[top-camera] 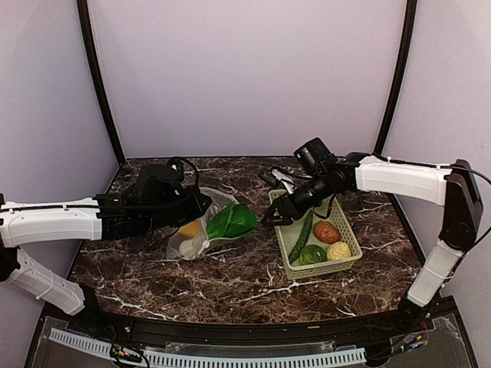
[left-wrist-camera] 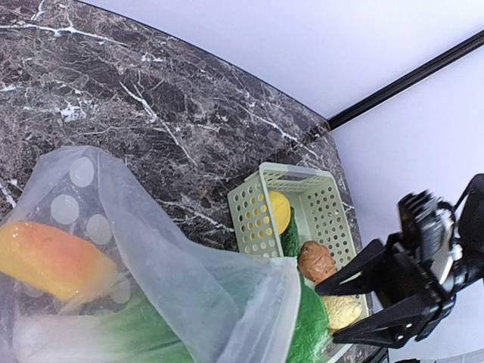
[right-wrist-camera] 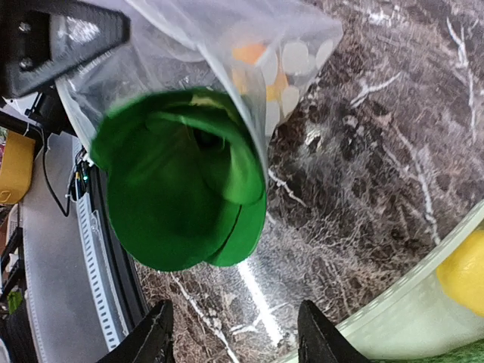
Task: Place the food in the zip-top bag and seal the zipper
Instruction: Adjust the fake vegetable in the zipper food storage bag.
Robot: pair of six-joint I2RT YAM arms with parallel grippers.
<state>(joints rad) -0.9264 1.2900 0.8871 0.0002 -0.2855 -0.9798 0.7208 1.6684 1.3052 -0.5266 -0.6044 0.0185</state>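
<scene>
The zip-top bag (top-camera: 188, 244) lies left of centre, clear with white dots (left-wrist-camera: 83, 172), its mouth facing right. My left gripper (top-camera: 199, 207) is shut on the bag's upper edge; its fingers are hidden in its own wrist view. An orange-yellow food piece (left-wrist-camera: 45, 261) sits inside the bag. A green leafy piece (top-camera: 234, 221) (right-wrist-camera: 178, 193) pokes halfway out of the mouth. My right gripper (top-camera: 271, 218) (right-wrist-camera: 238, 336) hangs open just right of that piece, with nothing between its fingers.
A light green mesh basket (top-camera: 326, 268) (left-wrist-camera: 253, 219) stands to the right. It holds a yellow lemon (left-wrist-camera: 278, 212), a long green vegetable (top-camera: 301, 236), a brown piece (top-camera: 326, 231), a pale bumpy piece (top-camera: 338, 251) and a green round fruit (top-camera: 312, 254). The tabletop (top-camera: 230, 284) is dark marble.
</scene>
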